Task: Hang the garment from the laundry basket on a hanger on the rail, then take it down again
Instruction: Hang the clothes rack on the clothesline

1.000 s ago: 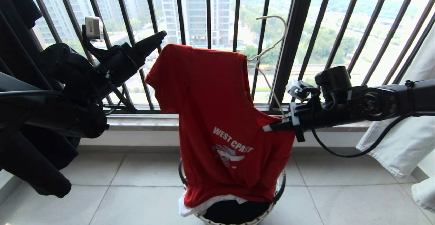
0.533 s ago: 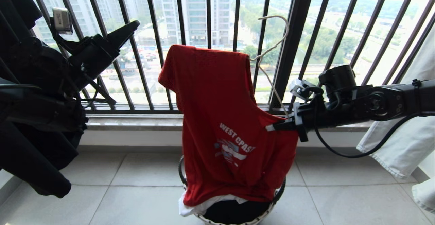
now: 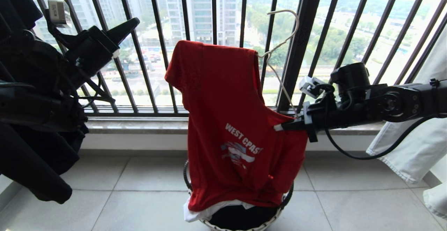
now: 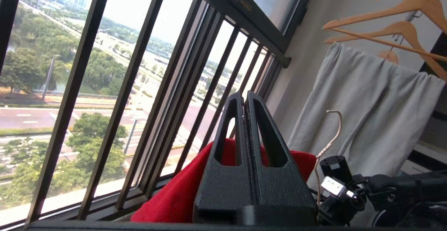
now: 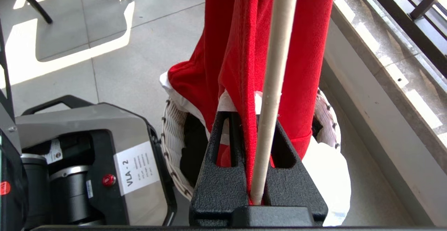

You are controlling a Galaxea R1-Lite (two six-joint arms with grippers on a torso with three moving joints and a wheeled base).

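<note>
The red T-shirt (image 3: pixel 230 119) hangs in mid-air in front of the balcony bars, draped over the thin off-white hanger (image 3: pixel 279 49), with its hem trailing down into the laundry basket (image 3: pixel 284 198) on the floor below. One shoulder sits high on the hanger's upper arm; the hanger is tilted, its hook up against the dark window post (image 3: pixel 302 42) and not on any rail. The right gripper (image 3: pixel 279 127) comes in from the side and pinches the hanger's lower rod together with a fold of red cloth, fingers pressed tight on both. The left gripper (image 3: pixel 127 27) is well apart, up by the bars on the other side, its two fingers pressed together on nothing.

In the basket under the shirt lie a white garment (image 3: pixel 202 214) spilling over the rim and something black (image 3: pixel 241 217) beneath it. Pale trousers (image 3: pixel 419 133) hang at the far right, and from the left wrist view they are draped over a tan wooden hanger (image 4: pixel 394 32). Dark clothing (image 3: pixel 31 161) hangs at the left edge. The floor (image 3: pixel 139 203) is large pale tiles, with a stone sill (image 3: pixel 139 124) under the black vertical bars (image 3: pixel 157 46), and towers and trees beyond
</note>
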